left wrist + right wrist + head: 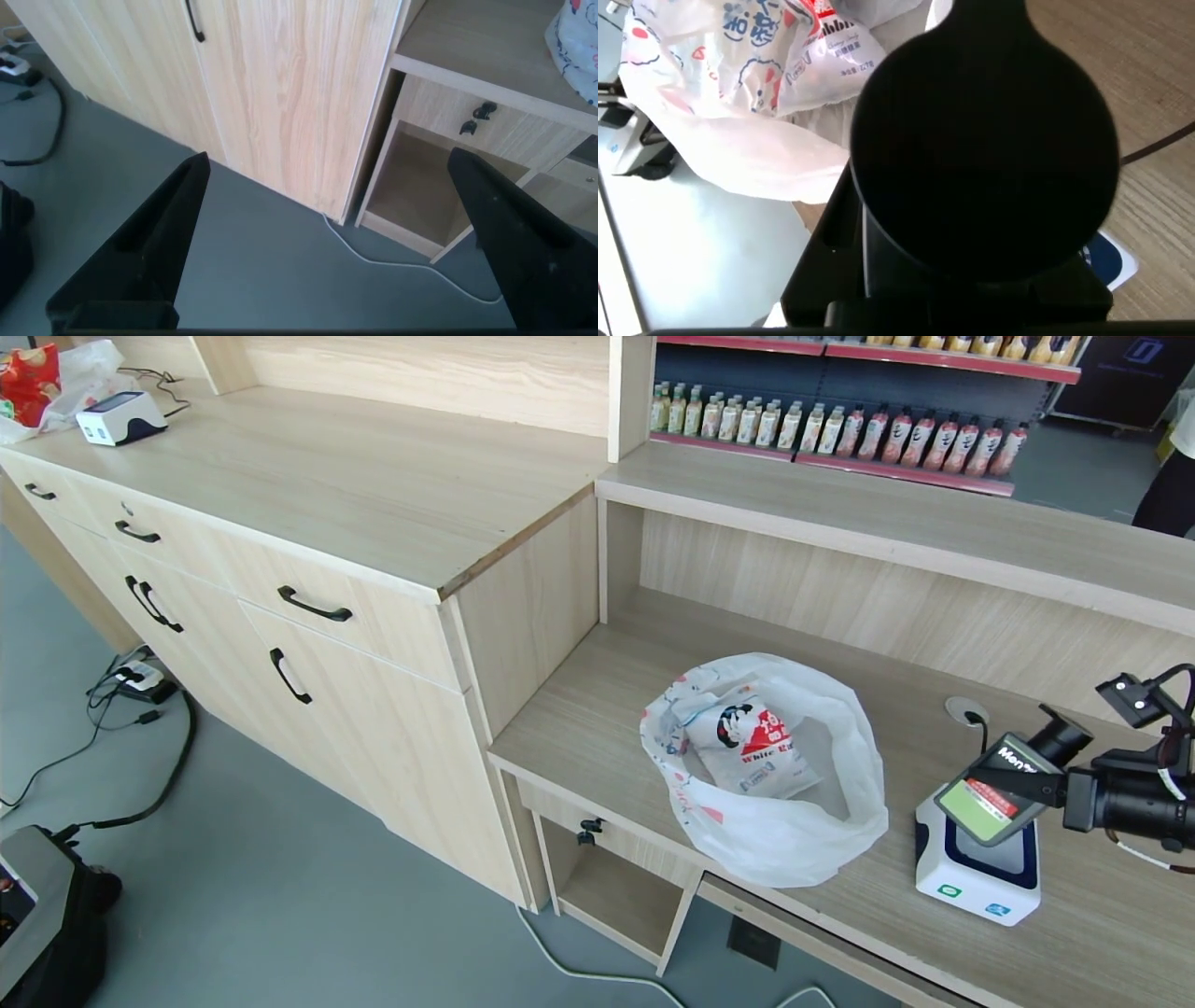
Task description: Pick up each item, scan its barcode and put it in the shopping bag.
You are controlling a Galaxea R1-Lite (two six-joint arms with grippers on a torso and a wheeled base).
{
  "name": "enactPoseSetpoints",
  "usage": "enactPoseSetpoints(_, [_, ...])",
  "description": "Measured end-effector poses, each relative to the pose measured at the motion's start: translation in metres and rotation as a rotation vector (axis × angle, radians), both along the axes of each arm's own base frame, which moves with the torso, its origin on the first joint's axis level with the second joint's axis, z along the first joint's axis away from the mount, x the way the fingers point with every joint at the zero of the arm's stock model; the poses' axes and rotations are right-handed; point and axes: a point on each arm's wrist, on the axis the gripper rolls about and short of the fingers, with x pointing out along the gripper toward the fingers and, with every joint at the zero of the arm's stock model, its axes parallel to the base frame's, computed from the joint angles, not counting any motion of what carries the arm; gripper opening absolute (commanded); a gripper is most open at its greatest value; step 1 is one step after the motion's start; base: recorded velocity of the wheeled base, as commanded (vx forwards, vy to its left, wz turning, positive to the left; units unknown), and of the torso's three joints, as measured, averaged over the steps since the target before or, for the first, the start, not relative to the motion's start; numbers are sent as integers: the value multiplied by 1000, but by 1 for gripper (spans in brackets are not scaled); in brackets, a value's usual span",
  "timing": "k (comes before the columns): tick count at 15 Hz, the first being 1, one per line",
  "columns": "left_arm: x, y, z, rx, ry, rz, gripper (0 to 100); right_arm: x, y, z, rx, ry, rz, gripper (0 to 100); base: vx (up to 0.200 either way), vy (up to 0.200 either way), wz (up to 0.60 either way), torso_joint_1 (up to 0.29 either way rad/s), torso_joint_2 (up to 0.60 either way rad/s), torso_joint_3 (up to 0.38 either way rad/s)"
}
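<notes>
Raised counter (327, 476): wooden, at the far left; carries a spare scanner (119, 417), small and white, well apart from the work area.
Left hand (322, 245): fingers spread wide with nothing between them; hangs high over the grey floor (262, 261), in front of the cabinet door (280, 84) and the open cubby under the tabletop.
Tabletop (597, 709): lower wooden surface to the right of the cabinet; carries the shopping bag and the scanner.
Shopping bag (794, 835): white plastic, mouth open upward; stands on the tabletop near its front edge, left of the scanner and not touching it.
Pack (752, 747): white pouch with red and black print; lies tilted inside the shopping bag.
Scanner (971, 887): white body with a dark window; sits on the tabletop just right of the shopping bag.
Canister (990, 800): cylinder with a dark cap and a green and red label; held tilted directly over the scanner's window; contact with the scanner cannot be told.
Right hand (1018, 784): pinching the canister from the right edge.
Shelf (840, 462): behind the tabletop; holds a row of bottles (822, 429).
</notes>
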Motion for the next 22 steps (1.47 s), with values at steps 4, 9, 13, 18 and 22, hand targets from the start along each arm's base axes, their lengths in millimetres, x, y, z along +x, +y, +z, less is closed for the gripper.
enactPoseSetpoints(4, [0, 0, 0, 0, 0, 0, 100, -8, -5, -9, -9, 42, -8, 0, 0, 0, 0, 0, 0, 0])
enactPoseSetpoints(9, [0, 0, 0, 0, 0, 0, 100, -9, -7, -8, -23, 27, -7, 0, 0, 0, 0, 0, 0, 0])
enactPoseSetpoints(13, [0, 0, 0, 0, 0, 0, 100, -10, -2, 13, -285, -203, 98, 0, 0, 0, 0, 0, 0, 0])
enactPoseSetpoints(18, [0, 0, 0, 0, 0, 0, 100, -27, -8, 41, -505, -381, 98, 0, 0, 0, 240, 2, 1, 1])
enactPoseSetpoints(22, [0, 0, 0, 0, 0, 0, 100, -28, -5, 49, -536, -426, 94, 0, 0, 0, 600, 5, 4, 1])
